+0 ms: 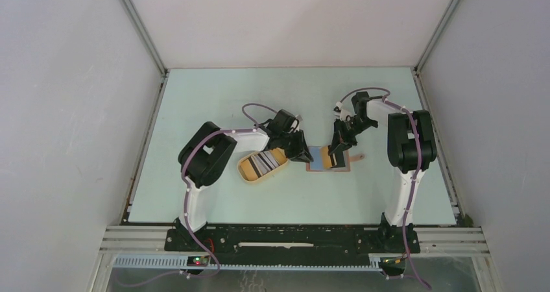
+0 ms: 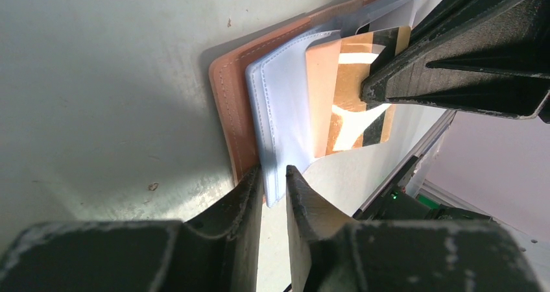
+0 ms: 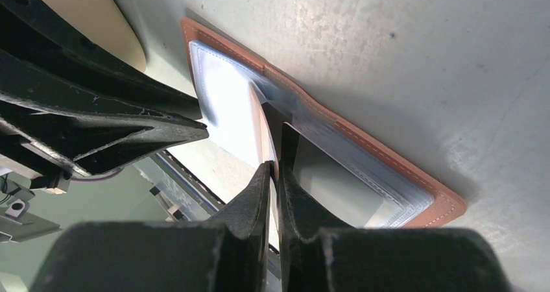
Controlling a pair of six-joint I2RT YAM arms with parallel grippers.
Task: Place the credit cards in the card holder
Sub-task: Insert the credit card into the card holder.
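My top view: high, behind the rig, looking down, distant. My two wrist views: very close, facing each other across the card holder (image 2: 227, 97), which all three share.

Counter (image 1: 259, 97): pale green, matt and flat. Seen close in the left wrist view, its surface carries light scuffing and a few small dark specks (image 2: 152, 187).

Yellow oval tray (image 1: 258, 179): shallow, with a raised rim. It rests on the counter left of centre, its long axis slanting up toward the right. Its cream-coloured outer wall (image 3: 110, 19) shows at the upper left of the right wrist view.

Enclosure: white panels stand on the left (image 1: 65, 123), at the back (image 1: 292, 19) and on the right (image 1: 499, 123), joined by aluminium corner posts (image 1: 139, 26).

Near edge: a black mounting plate (image 1: 311, 233) lies along the counter's front. A grey slotted duct (image 1: 279, 263) runs just in front of it, well apart from the tray.
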